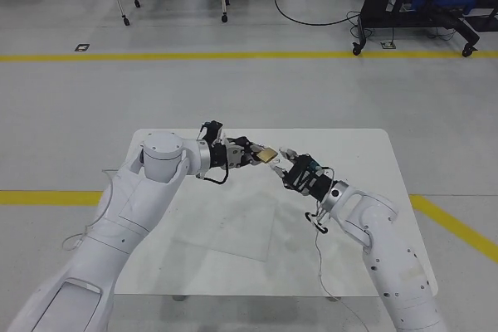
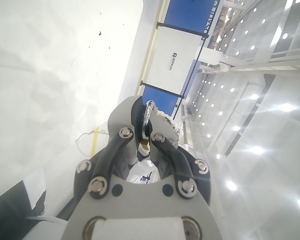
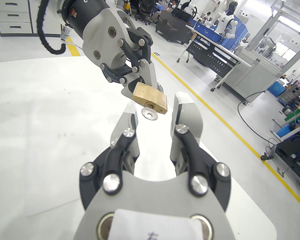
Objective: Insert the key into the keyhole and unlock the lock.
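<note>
Brass padlock (image 3: 150, 98) hangs in the air above the white table (image 3: 40, 126), pinched in the left gripper (image 3: 140, 86), with the key (image 3: 149, 113) stuck in its keyhole (image 3: 148, 105). Right gripper (image 3: 155, 106) is partly open around the key, not touching it.

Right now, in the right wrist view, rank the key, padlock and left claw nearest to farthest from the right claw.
1. key, just ahead of the open right claw.
2. padlock, directly behind the key.
3. left claw, farthest, gripping the padlock's top.
</note>
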